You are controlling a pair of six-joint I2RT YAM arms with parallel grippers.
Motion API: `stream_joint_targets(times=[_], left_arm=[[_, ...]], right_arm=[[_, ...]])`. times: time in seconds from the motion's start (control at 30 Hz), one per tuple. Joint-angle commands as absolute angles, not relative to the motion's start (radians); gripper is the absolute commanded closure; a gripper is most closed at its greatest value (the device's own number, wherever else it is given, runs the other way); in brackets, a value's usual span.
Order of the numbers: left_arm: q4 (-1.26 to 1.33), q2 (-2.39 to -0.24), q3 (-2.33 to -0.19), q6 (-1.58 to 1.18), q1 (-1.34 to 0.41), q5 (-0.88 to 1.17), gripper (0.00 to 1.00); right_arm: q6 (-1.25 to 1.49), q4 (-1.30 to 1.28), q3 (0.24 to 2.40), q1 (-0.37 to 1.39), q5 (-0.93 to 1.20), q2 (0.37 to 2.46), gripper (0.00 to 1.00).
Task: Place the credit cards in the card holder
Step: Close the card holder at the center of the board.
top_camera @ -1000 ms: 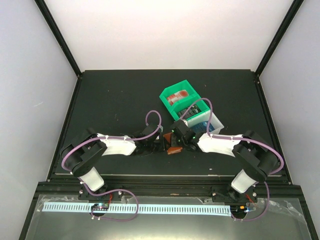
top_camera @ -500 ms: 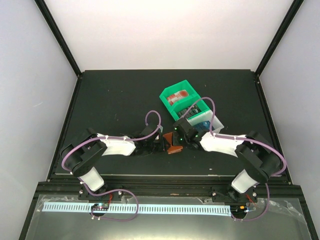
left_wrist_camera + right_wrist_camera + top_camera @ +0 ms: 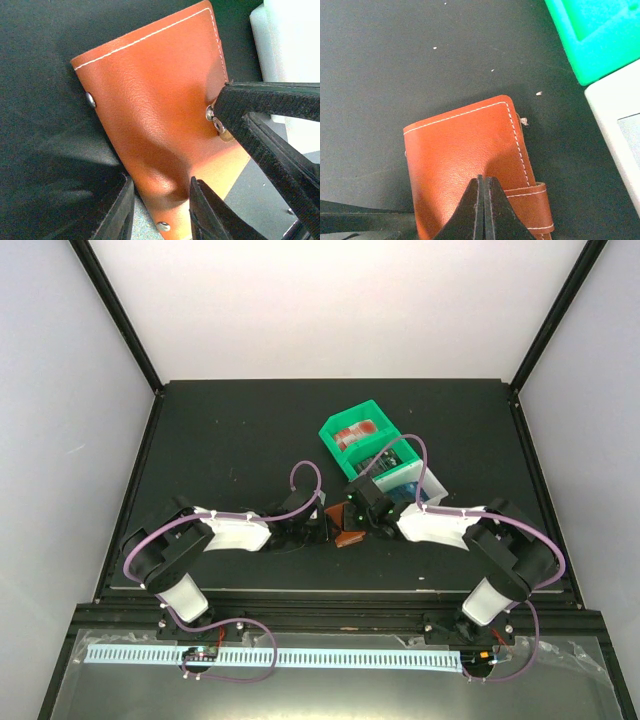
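The brown leather card holder (image 3: 347, 527) lies between my two grippers, with its strap (image 3: 532, 205) on its right side. My left gripper (image 3: 160, 215) is closed on its near corner, one finger (image 3: 117, 212) on each side. My right gripper (image 3: 484, 197) is shut with nothing between its fingers, and its tips rest on the holder (image 3: 460, 150) beside the strap. One of its fingers (image 3: 270, 107) also shows by the snap button in the left wrist view. Red credit cards (image 3: 357, 432) and dark ones (image 3: 388, 460) lie in the green bin. Blue ones (image 3: 408, 490) lie in the white bin.
The green bin (image 3: 335, 450) stands just behind the holder, and its corner (image 3: 600, 35) shows in the right wrist view. The white bin (image 3: 432, 485) sits to its right, close to my right gripper, and also shows in both wrist views (image 3: 620, 130) (image 3: 290, 45).
My right gripper has shifted slightly away from me and to the right, and the card holder moved a little with it. The left arm has stayed in place.
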State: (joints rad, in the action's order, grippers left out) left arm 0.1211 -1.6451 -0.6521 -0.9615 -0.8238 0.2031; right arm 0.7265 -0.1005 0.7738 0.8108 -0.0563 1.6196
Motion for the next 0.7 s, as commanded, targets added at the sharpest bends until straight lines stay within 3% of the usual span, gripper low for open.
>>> stream_joint_targets(times=[0.0,0.23,0.67], left_arm=[[-0.072,-1.722,-0.592,-0.955,-0.821,0.199,0.67],[-0.072,-1.728,-0.593,-0.956,-0.821,0.199,0.67],[-0.068,-1.742,-0.594,-0.953,-0.821,0.204,0.67]], right_arm=[[0.738,-0.118,0.771,0.812,-0.115,1.622,0.99],[0.761,-0.142,0.777,0.813,-0.203,1.585,0.99],[0.754,-0.075,0.791,0.813,-0.095,1.664,0.99]])
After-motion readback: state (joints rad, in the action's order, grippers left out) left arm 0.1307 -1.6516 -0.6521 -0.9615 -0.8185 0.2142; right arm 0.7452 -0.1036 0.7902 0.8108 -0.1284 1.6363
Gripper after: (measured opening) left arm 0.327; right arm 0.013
